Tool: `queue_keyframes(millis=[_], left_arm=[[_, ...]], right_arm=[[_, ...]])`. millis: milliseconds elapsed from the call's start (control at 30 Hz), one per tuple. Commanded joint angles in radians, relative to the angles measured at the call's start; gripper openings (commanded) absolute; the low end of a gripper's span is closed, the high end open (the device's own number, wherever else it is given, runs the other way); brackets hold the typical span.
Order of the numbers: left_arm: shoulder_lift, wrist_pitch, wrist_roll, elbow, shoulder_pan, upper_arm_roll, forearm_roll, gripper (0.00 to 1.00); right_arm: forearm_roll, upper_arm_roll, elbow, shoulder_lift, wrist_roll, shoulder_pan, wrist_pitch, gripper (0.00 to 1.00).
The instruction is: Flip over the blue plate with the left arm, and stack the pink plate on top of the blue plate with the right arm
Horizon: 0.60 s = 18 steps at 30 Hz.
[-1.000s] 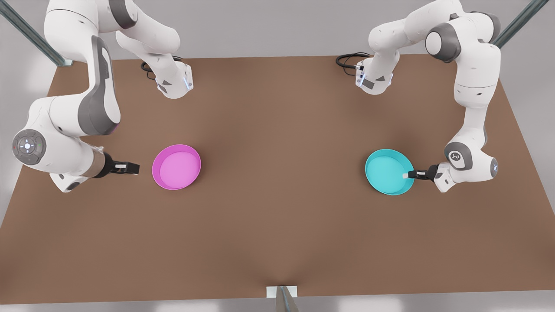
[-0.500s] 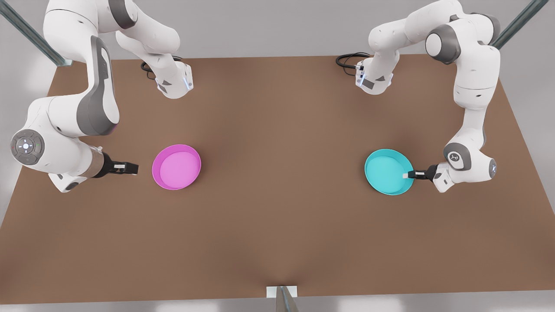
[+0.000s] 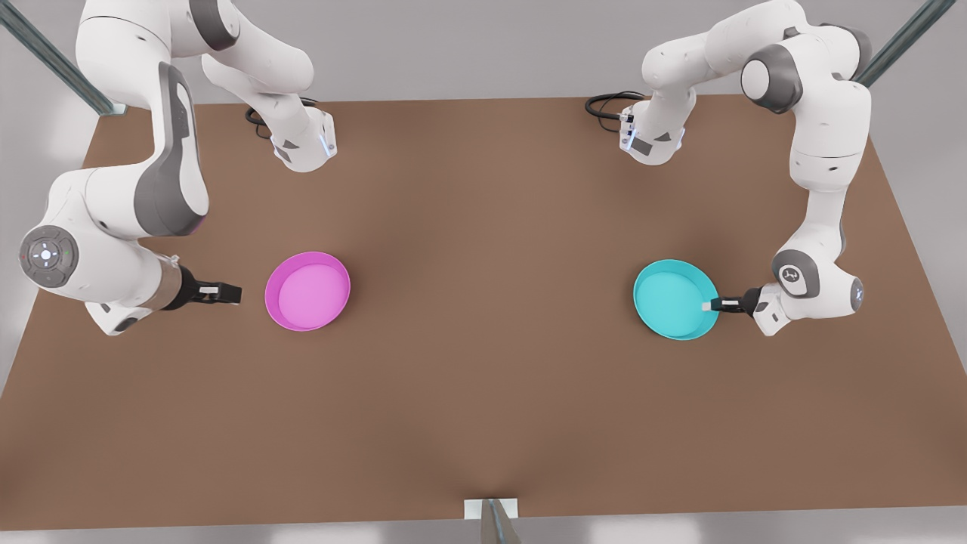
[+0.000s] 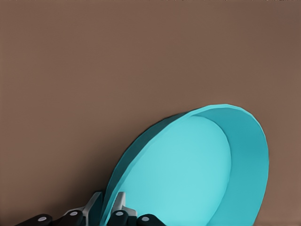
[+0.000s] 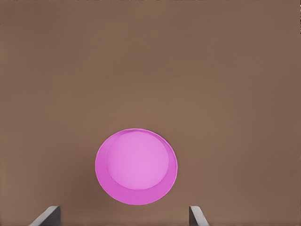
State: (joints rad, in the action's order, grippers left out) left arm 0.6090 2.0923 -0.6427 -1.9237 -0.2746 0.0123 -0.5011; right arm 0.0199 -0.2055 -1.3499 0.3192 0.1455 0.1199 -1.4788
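So the left gripper [image 3: 710, 305] is pinched on the blue plate's [image 3: 675, 299] rim, at the edge toward the front view's right. In the left wrist view you can see one finger [image 4: 119, 203] inside the rim and the other outside, with the plate [image 4: 197, 169] looking slightly tipped up off the table [image 3: 483, 393]. To do the flip well, I'd say lift that edge high enough for the far edge to clear before rolling the wrist, and keep the squeeze firm, since a thin smooth rim probably wants to slide out.

The right gripper [image 3: 227, 292] sits just beside the pink plate [image 3: 307, 291], not touching, on the front view's left, waiting. Its fingers [image 5: 47, 215] are spread apart and holding nothing, with the pink plate [image 5: 136, 166] lying ahead between them.

Both plates look like smooth matte plastic: round, shallow, low upright rim, same size. The pink one is lighter inside. The table is plain flat brown. The plates lie well apart.
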Motion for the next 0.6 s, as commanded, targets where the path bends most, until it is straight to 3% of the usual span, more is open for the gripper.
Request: queue_keyframes(millis=[0, 567], left_arm=[[0.0, 0.0, 0.0, 0.0, 0.0, 0.0, 0.001, 0.33], [0.0, -0.002, -0.002, 0.0, 0.0, 0.0, 0.003, 0.27]], right_arm=[[0.0, 0.0, 0.0, 0.0, 0.0, 0.0, 0.0, 1.0], [0.003, 0.0, 0.0, 0.0, 0.002, -0.005, 0.0, 1.0]])
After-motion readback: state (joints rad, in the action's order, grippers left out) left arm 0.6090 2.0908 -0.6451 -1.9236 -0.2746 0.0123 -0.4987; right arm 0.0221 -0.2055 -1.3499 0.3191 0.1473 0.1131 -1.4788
